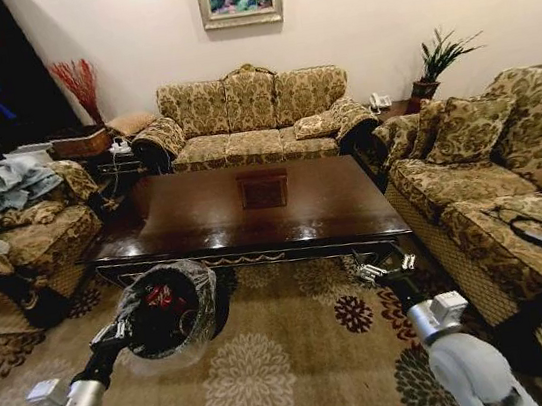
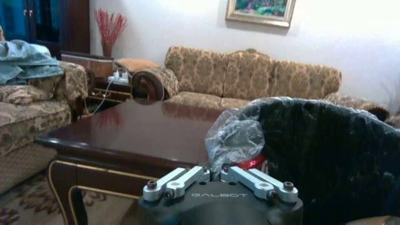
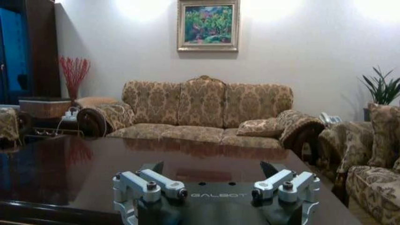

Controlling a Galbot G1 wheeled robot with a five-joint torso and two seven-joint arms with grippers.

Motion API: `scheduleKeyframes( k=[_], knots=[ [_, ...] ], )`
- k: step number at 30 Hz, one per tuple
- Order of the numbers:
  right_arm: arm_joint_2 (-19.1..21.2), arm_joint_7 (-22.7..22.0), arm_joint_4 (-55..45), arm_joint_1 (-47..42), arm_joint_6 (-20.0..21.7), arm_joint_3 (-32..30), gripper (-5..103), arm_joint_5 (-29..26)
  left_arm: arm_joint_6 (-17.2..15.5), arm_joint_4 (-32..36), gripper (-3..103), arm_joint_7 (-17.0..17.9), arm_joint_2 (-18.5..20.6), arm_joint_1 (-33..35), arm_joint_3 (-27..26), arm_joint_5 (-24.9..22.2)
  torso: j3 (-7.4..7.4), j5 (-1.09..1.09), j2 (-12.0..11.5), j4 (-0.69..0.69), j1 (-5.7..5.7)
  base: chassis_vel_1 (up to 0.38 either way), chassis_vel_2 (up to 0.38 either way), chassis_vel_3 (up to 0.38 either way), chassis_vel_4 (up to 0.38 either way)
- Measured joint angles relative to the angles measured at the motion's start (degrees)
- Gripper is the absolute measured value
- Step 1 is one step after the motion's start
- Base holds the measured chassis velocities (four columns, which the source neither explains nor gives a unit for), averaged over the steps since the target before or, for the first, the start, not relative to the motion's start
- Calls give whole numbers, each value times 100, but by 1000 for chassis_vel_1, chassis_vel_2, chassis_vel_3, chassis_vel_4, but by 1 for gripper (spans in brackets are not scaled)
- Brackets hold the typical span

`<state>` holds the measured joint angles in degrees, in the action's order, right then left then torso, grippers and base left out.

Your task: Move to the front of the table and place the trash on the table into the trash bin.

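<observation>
Left hand (image 1: pixel 118 333) has its fingers pressed together on the rim of the trash bin (image 1: pixel 170 313), pinching the clear plastic liner (image 2: pixel 234 136) and holding the bin tilted above the patterned rug (image 1: pixel 274 364), just in front of the table's near left corner. Red cans (image 1: pixel 163 299) lie inside the bin. Right hand (image 1: pixel 382 270) hangs spread apart and gripping nothing, just in front of the near right edge of the dark glossy table (image 1: pixel 242 212). Patterned sofas (image 1: pixel 254 114) stand around the table.
</observation>
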<state>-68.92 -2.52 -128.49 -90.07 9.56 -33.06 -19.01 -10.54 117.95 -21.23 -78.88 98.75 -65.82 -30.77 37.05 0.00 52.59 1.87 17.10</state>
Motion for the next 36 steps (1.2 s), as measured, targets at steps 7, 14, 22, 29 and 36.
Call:
scheduleKeyframes(
  k=[7, 14, 22, 29, 36],
  knots=[
    [-3, 15, 164, 264, 30, -3, 100, 2, 340, -89, 3, 26, -147, 119, 244, 536, -99, 3, -175, 3, -75, 0, 0, 0, 0],
    [-13, 66, 245, 335, 130, 16, 100, -66, 377, -455, 3, 70, -286, -127, 421, 548, -200, 0, -351, -1, -150, 0, 0, 0, 0],
    [-335, 200, 632, 448, -12, 84, 100, 203, 738, -1382, 3, 32, -152, -223, 256, 727, -317, 0, -562, 2, -244, 0, 0, 0, 0],
    [-420, 216, 676, 496, -7, 162, 100, 256, 982, -1770, 3, -133, -82, -122, 113, 192, -408, -1, -725, 0, -315, 0, 0, 0, 0],
    [-453, 232, 583, 551, 86, 368, 100, 422, 1285, -1713, 3, -350, 44, 53, 66, -287, -518, -1, -918, 2, -398, 0, 0, 0, 0]
  ],
)
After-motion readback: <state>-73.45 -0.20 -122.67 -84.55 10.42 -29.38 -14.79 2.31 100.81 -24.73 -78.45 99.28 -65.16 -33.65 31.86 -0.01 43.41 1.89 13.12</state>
